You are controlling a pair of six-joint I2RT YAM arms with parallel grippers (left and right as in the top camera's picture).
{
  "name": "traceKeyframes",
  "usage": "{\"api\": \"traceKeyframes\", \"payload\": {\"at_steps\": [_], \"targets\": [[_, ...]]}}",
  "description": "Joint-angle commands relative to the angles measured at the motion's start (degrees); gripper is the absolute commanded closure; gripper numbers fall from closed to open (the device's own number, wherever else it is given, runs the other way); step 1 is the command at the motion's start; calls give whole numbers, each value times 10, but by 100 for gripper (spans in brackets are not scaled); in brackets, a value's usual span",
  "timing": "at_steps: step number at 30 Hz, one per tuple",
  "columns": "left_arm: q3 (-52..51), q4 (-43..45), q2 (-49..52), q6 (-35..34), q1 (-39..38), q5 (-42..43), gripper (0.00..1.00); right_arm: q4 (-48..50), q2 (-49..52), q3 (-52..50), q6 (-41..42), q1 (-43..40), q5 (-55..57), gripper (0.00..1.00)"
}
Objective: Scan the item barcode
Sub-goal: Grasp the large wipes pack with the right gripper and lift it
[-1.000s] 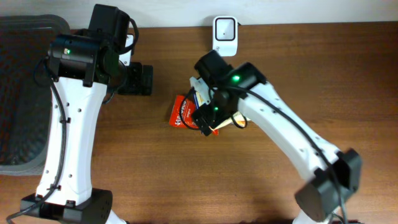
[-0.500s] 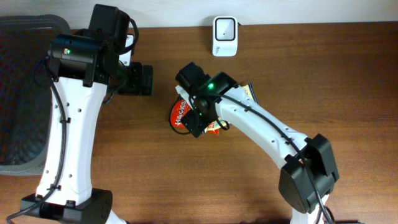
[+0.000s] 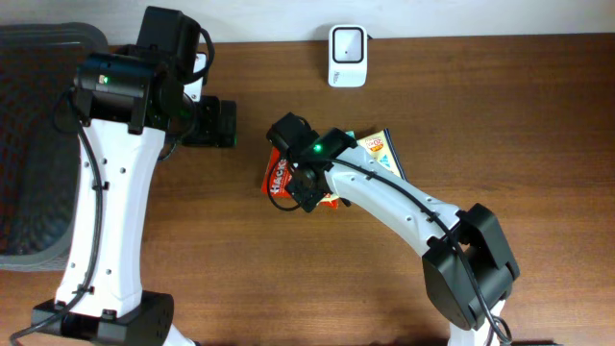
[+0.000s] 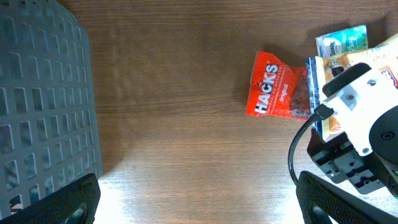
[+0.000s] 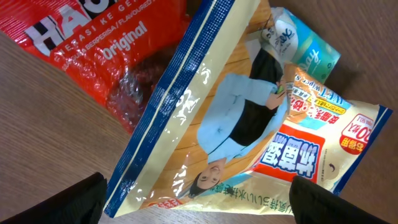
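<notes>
Grey mesh basket (image 3: 38, 144) sits far left; left end effector (image 4: 199, 202) and right end effector (image 5: 198, 199) gape wide.

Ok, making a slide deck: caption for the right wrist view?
Open right fingers hover above a yellow wipes pack overlapping a red Hacks bag on the wooden table.
</notes>
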Motion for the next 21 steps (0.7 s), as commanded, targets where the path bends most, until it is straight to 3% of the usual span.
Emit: {"api": "traceKeyframes", "payload": {"at_steps": [1,8,14,18,21], "targets": [[-1,1,-3,-5,1,6,1,23,10,-30,11,5,-11,6],[-1,1,-3,-5,1,6,1,71,10,-63,22,5,-7,6],[-1,1,-3,-5,1,6,1,103,10,-90,48,4,71,7],[-1,1,-3,-5,1,6,1,110,10,-98,52,0,86,12],[-1,1,-3,-5,1,6,1,118,10,-108,58,-13,89,22]]}}
